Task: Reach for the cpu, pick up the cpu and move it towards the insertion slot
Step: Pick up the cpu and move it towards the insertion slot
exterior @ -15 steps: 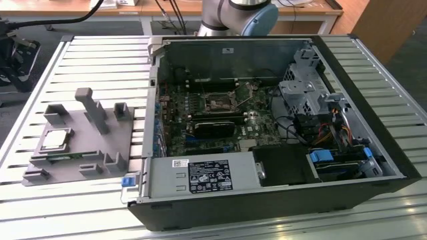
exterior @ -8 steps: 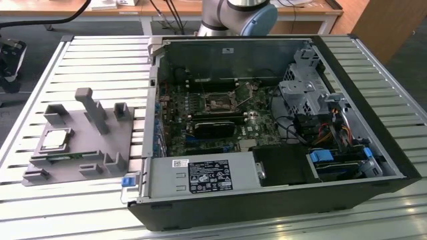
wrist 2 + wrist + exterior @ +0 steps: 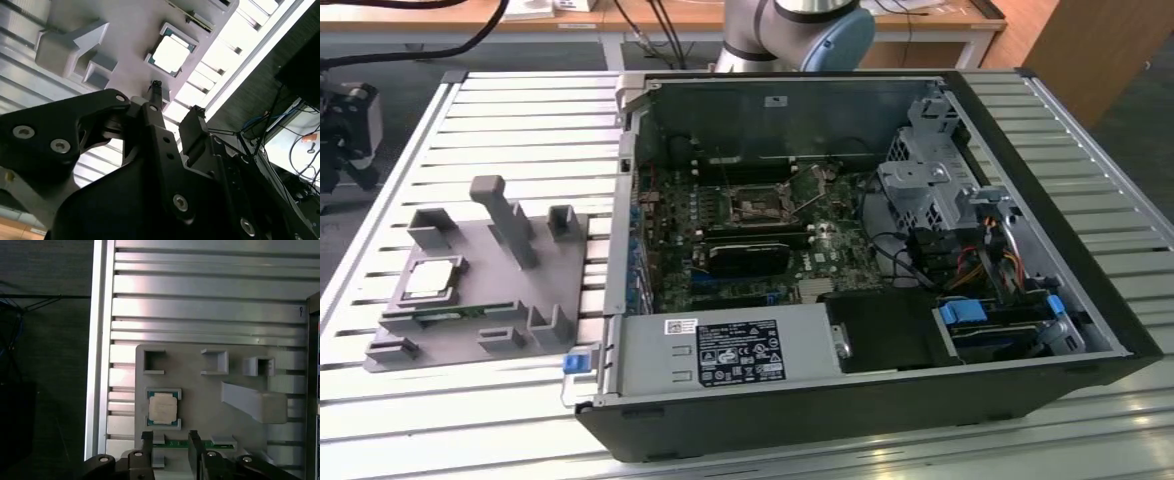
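The cpu point(image 3: 431, 278) is a small square chip with a silvery lid, lying flat in a recess of the grey tray point(image 3: 520, 295) on the exterior view's left. Both wrist views look down on the cpu point(image 3: 163, 407) point(image 3: 170, 52) from above. My gripper point(image 3: 170, 441) point(image 3: 175, 109) hangs well above the tray, open, with nothing between its two black fingers point(image 3: 146, 440). It is apart from the chip. The insertion slot point(image 3: 758, 207) is a dark square socket with a metal frame on the board inside the open computer case.
A thin green memory stick point(image 3: 197, 444) lies in the tray beside the cpu. Grey posts point(image 3: 507, 220) rise from the tray. The open case point(image 3: 1107, 340) holds a labelled grey block point(image 3: 736, 352), drive cages and cables. Everything sits on a slatted metal table point(image 3: 520, 120).
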